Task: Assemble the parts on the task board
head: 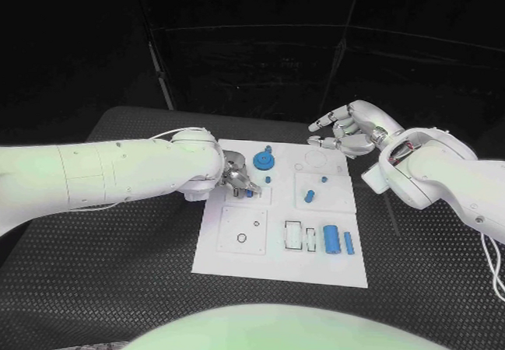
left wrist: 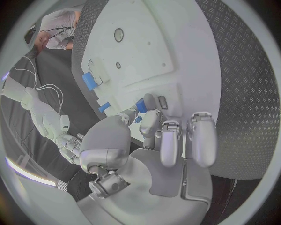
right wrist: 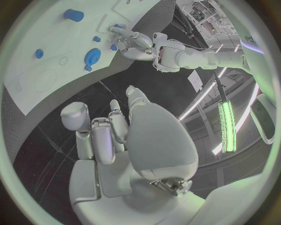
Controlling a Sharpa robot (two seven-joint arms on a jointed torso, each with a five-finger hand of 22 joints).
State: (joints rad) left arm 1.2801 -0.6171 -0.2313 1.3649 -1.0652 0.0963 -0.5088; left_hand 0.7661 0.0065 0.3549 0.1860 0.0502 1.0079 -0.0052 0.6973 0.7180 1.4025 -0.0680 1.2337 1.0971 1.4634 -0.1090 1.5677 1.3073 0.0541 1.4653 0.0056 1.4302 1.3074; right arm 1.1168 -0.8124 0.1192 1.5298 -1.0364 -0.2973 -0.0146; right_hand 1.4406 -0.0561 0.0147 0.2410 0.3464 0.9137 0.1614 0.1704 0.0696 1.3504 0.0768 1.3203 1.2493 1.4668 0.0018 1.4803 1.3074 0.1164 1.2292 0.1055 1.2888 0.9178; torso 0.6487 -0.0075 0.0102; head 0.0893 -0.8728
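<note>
The left arm reaches in over the black table (head: 114, 255) and its left hand (head: 237, 178) sits low over the far-left part of the task board (head: 282, 266), fingers drawn together and pointing down at the white plate. From the left wrist view the fingertips (left wrist: 143, 106) seem to pinch a small blue part (left wrist: 141, 105) right at the board's surface, though how firmly it is held I cannot tell. Just beyond that hand stands a round blue gear-like part (head: 263, 158) with a stub on top, and a small blue peg (head: 268, 179) lies just beside the fingers. Moving across the board, another short blue part (head: 309, 197) stands near the middle, with a tiny blue dot (head: 323, 179) a little beyond it. Closer to the robot, a square panel with a small ring (head: 241, 237) sits on the left half, and to its right a row of slots holds a pale frame (head: 293, 234), then a tall blue cylinder (head: 331, 239) and a thinner blue bar (head: 348, 242) beside it. At the far right corner of the board the right hand (head: 346, 126) hovers off the board's edge, fingers loosely curled and apart, holding nothing.
</note>
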